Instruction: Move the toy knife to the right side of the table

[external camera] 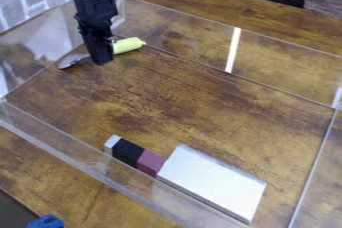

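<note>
- The gripper [98, 56] points steeply down at the far left part of the table [227, 122], with its fingers together.
- Its tips meet the toy knife [128, 45] at about the middle; whether they actually pinch it cannot be told.
- The knife lies flat on the wood. Its lime handle sticks out to the right of the fingers and its silver-grey blade to the left.
- A low clear wall [54, 147] edges the tabletop.
- A flat grey rectangle [214, 184] with a black and maroon end lies near the front edge, well apart from the knife.
- The right side of the table shows only bare wood grain and a bright reflection.
</note>
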You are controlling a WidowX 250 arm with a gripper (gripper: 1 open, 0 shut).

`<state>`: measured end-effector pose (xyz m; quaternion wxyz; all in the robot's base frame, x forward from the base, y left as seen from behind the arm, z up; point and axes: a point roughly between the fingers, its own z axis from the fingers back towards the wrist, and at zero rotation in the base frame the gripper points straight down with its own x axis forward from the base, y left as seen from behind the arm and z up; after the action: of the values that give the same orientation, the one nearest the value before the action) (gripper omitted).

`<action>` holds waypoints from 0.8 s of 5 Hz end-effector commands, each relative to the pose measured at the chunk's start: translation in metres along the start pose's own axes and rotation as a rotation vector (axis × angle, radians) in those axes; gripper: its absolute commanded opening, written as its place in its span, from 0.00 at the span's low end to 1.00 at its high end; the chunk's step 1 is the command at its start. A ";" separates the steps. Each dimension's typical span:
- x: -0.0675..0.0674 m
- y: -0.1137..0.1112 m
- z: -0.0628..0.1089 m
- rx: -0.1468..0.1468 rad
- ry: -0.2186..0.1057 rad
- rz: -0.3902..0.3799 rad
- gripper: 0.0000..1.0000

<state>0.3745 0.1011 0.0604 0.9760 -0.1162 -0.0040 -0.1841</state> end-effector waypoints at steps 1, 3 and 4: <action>0.001 0.007 0.024 0.008 -0.039 0.032 0.00; 0.000 0.002 0.025 -0.044 -0.016 0.063 0.00; 0.000 0.000 0.024 -0.070 -0.003 0.076 0.00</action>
<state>0.3694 0.0980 0.0637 0.9741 -0.1656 0.0340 -0.1499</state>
